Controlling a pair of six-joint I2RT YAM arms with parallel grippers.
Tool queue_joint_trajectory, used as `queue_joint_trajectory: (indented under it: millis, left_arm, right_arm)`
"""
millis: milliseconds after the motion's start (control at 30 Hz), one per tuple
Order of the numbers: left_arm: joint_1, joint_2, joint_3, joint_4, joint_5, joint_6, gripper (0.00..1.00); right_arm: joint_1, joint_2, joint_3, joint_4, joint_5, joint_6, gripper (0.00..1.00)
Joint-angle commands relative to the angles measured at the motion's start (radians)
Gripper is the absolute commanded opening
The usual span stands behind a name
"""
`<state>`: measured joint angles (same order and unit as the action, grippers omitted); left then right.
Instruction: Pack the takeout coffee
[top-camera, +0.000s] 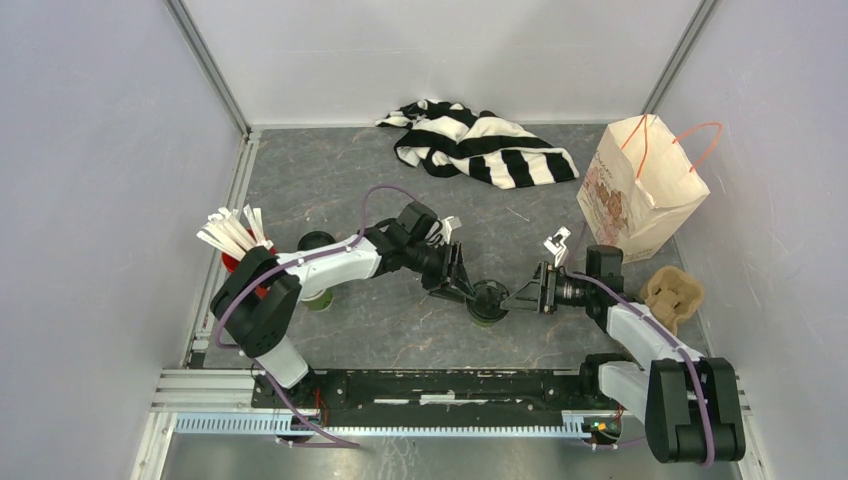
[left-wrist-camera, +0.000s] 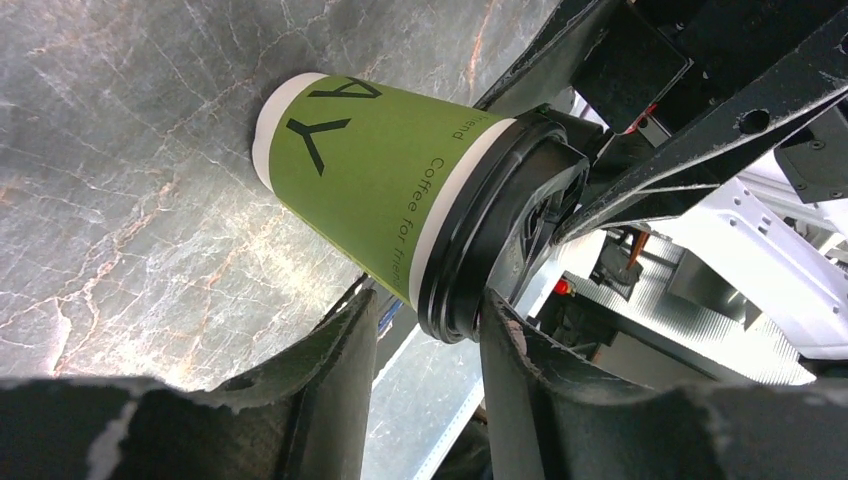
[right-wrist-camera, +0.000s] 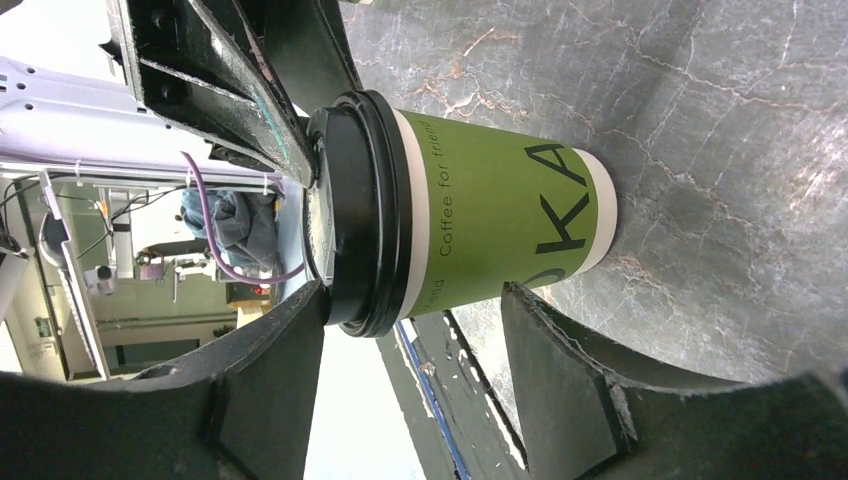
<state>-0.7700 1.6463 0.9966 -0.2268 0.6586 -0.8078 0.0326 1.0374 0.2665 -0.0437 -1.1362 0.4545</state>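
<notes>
I have left tool (top-camera: 468, 291) and right tool (top-camera: 514, 297) apart, flanking the black-lidded green paper cup (top-camera: 488, 301); uneven closure could tip it.

The cup (right-wrist-camera: 490, 225), its lid (right-wrist-camera: 365, 215) toward 9 o'clock, sits on the table (right-wrist-camera: 720, 120) above the right gripper (right-wrist-camera: 412, 300), whose fingers are spread at 7 and 5, with a left finger (right-wrist-camera: 250, 105) against the lid at 11.

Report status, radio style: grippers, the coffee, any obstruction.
Left gripper open, right gripper open, both flanking the takeout coffee. Coffee upright, lidded, on the table. Right arm sits between it and the paper bag.
</notes>
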Motion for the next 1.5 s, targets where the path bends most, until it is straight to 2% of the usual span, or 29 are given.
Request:
queue_joint_trajectory:
  millis: [0,267,400,600,700,733,800,833,900,1100,1467]
  left_arm:
    - [0.04,-0.016,-0.029,-0.071,-0.069,0.016,0.47]
    - [0.045,-0.071,0.047,-0.048,0.005,-0.004,0.66]
    - [0.064,-0.053,0.059,-0.005,0.027,-0.029,0.71]
    - [0.066,-0.012,0.095,0.006,0.061,-0.034,0.74]
    - [0.065,0.014,0.102,0.005,0.069,-0.028,0.7]
    - [0.064,0.024,0.105,0.005,0.071,-0.028,0.69]
    - [0.061,0.039,0.113,0.005,0.073,-0.027,0.63]
    - [0.06,0.044,0.118,0.004,0.073,-0.027,0.61]
    - [0.058,0.051,0.119,0.003,0.076,-0.027,0.58]
    - [0.053,0.055,0.111,-0.011,0.085,-0.013,0.52]
    - [0.045,0.049,0.072,-0.02,0.066,-0.018,0.42]
  right_arm:
    - [-0.005,0.058,0.001,-0.124,0.191,-0.189,0.68]
    - [-0.001,0.077,0.173,-0.157,0.127,-0.136,0.82]
    - [-0.003,0.066,0.275,-0.316,0.162,-0.199,0.88]
    - [-0.004,-0.051,0.273,-0.328,0.224,-0.055,0.9]
    - [-0.006,-0.093,0.301,-0.405,0.315,-0.035,0.85]
    - [-0.008,-0.101,0.311,-0.435,0.36,-0.037,0.81]
    - [-0.018,-0.125,0.318,-0.463,0.405,-0.036,0.63]
    - [-0.025,-0.138,0.313,-0.464,0.415,-0.024,0.57]
    - [-0.025,-0.156,0.293,-0.457,0.412,-0.005,0.51]
    - [-0.027,-0.179,0.169,-0.303,0.222,0.1,0.55]
    - [0.017,-0.171,0.124,-0.242,0.209,0.144,0.52]
